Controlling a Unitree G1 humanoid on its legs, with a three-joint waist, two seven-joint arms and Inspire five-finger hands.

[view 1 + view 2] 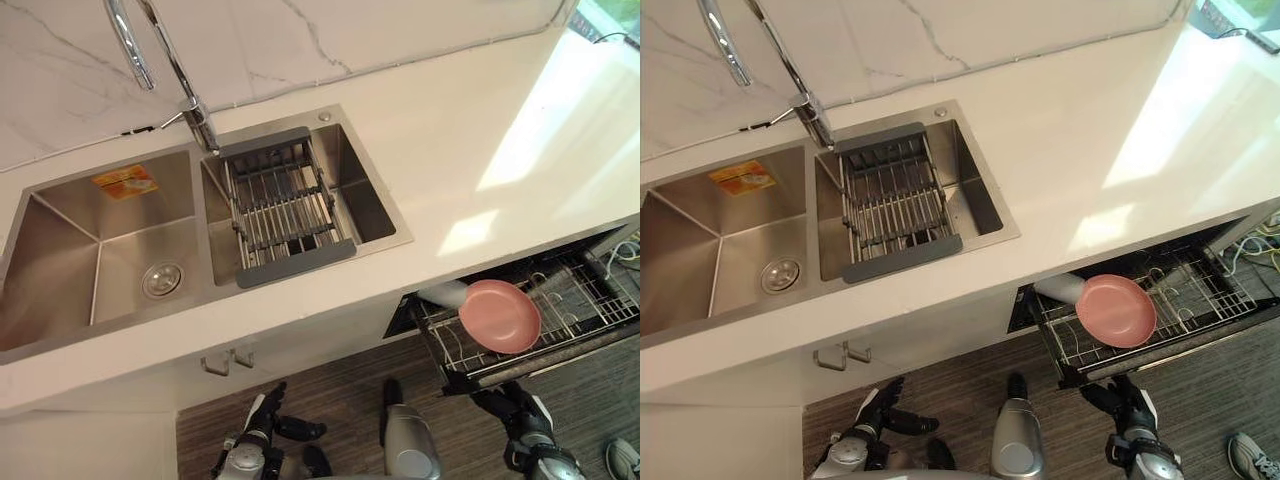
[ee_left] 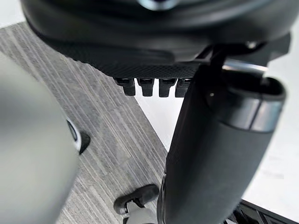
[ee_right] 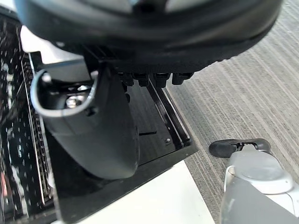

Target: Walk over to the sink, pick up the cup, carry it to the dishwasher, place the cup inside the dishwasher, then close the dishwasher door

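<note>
- Left eye view, general layout: a white stone countertop (image 1: 450, 150) holds a stainless-steel double sink (image 1: 60, 250) with a curved chrome faucet (image 1: 203, 125). A grey-framed wire drainer (image 1: 285, 205) spans the smaller right basin.
- Task's thing: the pink round cup (image 1: 498, 316) lies flat, open face up, in the wire rack (image 1: 590, 295) of the open black dishwasher (image 1: 560, 353), which is drawn out from under the counter at the robot's right. A pale part of the cup reaches back toward the counter. Resting among the wires, it appears lodged rather than loose.
- Idle limb: the left hand (image 1: 262, 415) hangs low over the grey-brown striped floor (image 1: 340, 380), in front of the cabinet below the sink. Its fingers are relaxed and apart and hold nothing. It appears to have no part in the present step.
- Working limb: the right hand (image 1: 515, 405) hangs low, just in front of the dishwasher's dark front edge. Its fingers are loosely straight and empty. Whether it touches that edge cannot be told, but the position suits a push on the front.
- Right wrist view: the dark frame and rack lie close past the thumb, in agreement with that nearness.
- Stage, as a judgement: the cup is placed and only the closing remains. The rack stands out past the counter, so it must slide in with or before the door. A cup lying flat may shift if pushed sharply.
</note>
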